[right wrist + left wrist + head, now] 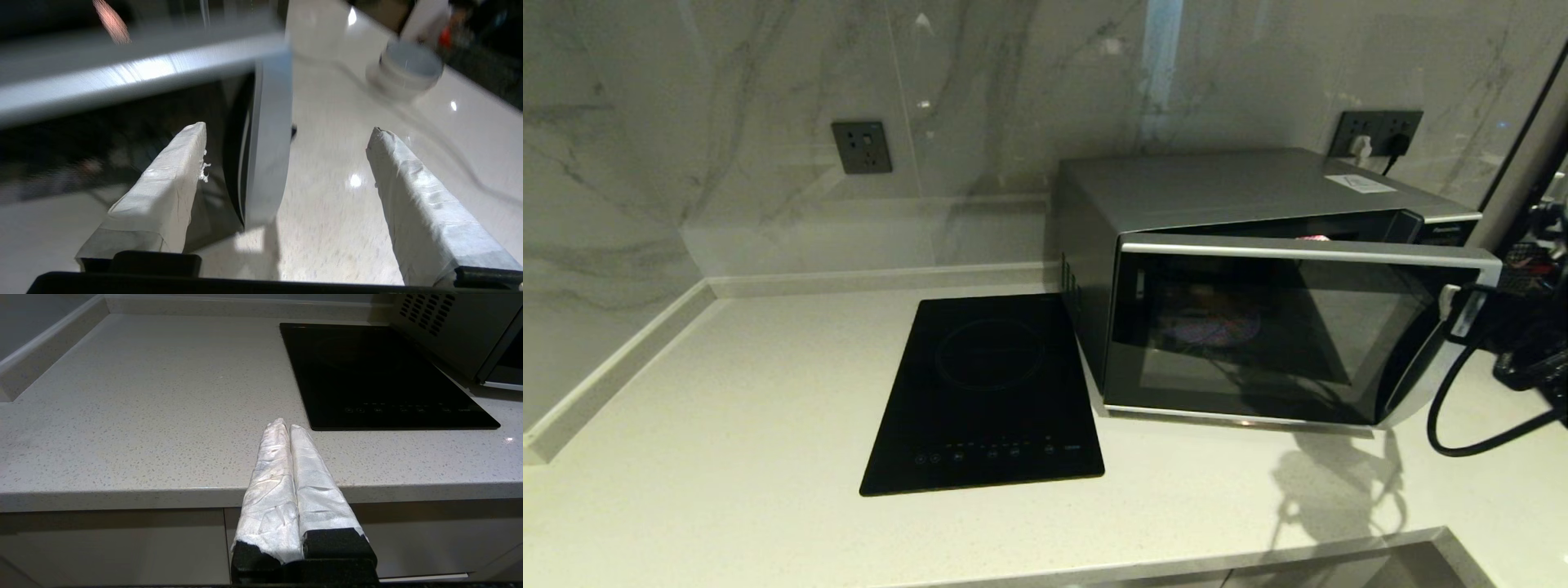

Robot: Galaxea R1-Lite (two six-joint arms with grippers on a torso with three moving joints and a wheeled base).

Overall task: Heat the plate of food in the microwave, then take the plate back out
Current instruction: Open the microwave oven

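Observation:
The silver-grey microwave point(1217, 192) stands on the counter at the right, its dark glass door point(1298, 359) swung slightly ajar. Through the glass the lilac plate of food point(1213, 327) shows dimly inside. My right gripper point(288, 130) is open at the door's free edge. The curved silver handle point(267, 143) stands between its white-wrapped fingers point(167, 183), nearer one of them and touching neither. In the head view one white fingertip point(1450, 298) shows by the handle point(1421, 384). My left gripper point(286, 424) is shut on nothing, parked well above the counter's front edge.
A flat black induction hob point(988, 392) lies left of the microwave. A black cable point(1445, 408) loops from my right arm over the counter. A round white container point(408, 67) sits on the counter beyond the door. Wall sockets point(862, 147) are set in the marble back wall.

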